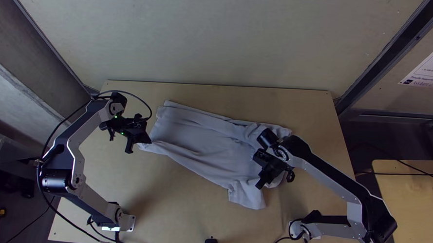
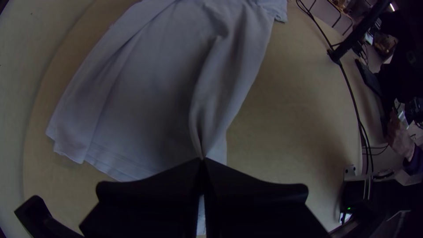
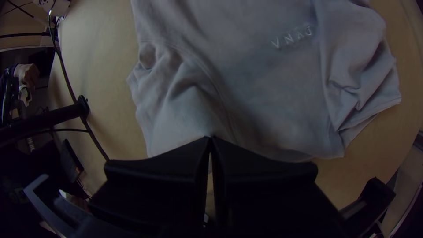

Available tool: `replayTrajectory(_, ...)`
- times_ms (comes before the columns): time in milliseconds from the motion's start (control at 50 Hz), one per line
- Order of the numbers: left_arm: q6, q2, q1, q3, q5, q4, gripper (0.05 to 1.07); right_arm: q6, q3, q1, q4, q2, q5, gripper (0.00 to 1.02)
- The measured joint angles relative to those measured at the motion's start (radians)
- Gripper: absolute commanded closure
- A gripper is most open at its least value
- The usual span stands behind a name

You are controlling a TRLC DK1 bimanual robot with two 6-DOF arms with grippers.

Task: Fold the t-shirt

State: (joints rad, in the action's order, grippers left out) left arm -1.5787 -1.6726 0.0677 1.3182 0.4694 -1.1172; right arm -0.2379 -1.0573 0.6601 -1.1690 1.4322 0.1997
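We have the light grey cotton t-shirt (image 1: 201, 135) mid-table, lying slantwise on the light wooden table (image 1: 183, 208), body fairly flat, lower edge creased, right end bunched. Our left black flat-fingered gripper (image 1: 147, 140) is clamped on the shirt's left end, by the hem. Our right black flat-fingered gripper (image 1: 259, 186) pinches cloth at the rumpled right end.
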Motion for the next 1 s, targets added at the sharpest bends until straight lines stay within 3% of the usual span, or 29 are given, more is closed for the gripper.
replayTrajectory(380,0.051,-0.095,0.000,0.123,0.017,0.000,1.04,-0.063,-0.121,-0.188,-0.003,0.018,0.000,0.99)
replayTrajectory(1000,0.084,-0.195,0.017,0.259,0.025,0.000,1.04,-0.115,-0.342,-0.364,-0.003,0.228,0.000,0.99)
